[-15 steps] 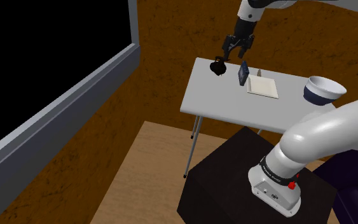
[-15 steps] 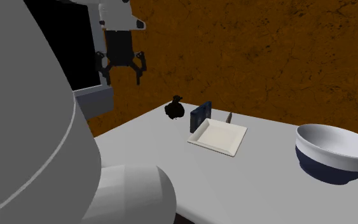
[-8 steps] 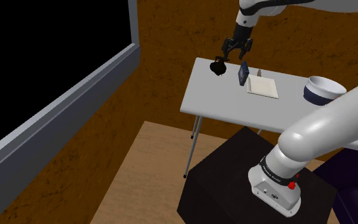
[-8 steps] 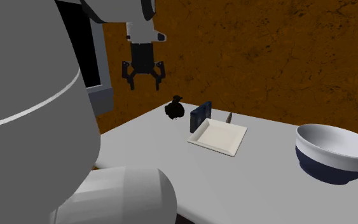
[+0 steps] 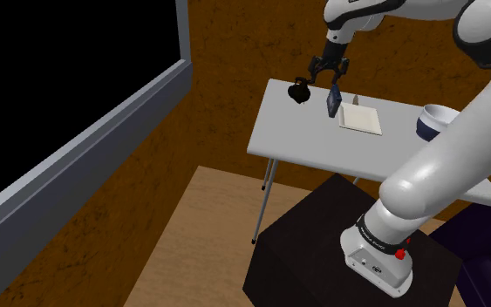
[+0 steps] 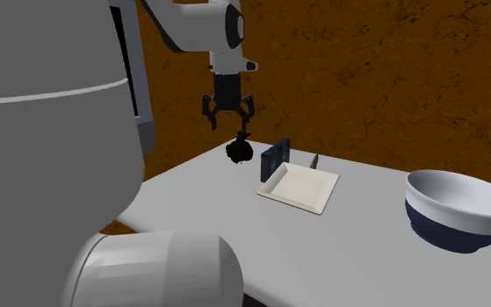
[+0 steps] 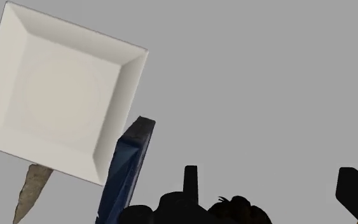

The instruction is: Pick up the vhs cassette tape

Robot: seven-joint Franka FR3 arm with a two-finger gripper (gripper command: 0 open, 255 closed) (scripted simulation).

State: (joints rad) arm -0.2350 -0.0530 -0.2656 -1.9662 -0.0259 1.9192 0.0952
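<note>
The VHS cassette (image 5: 331, 100) (image 6: 274, 158) (image 7: 128, 168) is a dark blue slab standing on edge at the far side of the grey table (image 5: 304, 144) (image 6: 339, 253). It stands between a small black lumpy object (image 5: 300, 90) (image 6: 240, 149) (image 7: 196, 210) and a white square plate (image 5: 360, 117) (image 6: 299, 186) (image 7: 60, 95). My gripper (image 5: 330, 77) (image 6: 228, 122) (image 7: 273, 186) hangs open in the air just above the black object, a little to the second exterior view's left of the cassette. In the wrist view the cassette lies outside the fingers, not between them. Nothing is held.
A large white and dark blue bowl (image 5: 433, 120) (image 6: 461, 208) stands at the table's end nearest the stand. A small grey sliver (image 6: 315, 160) (image 7: 31, 191) stands by the plate's far corner. A brown wall rises behind the table. A grey window frame (image 5: 104, 139) borders a black area.
The gripper has travelled to the second exterior view's right and lower, from beyond the table's edge to just above the black object. It stays open. The objects have not moved.
</note>
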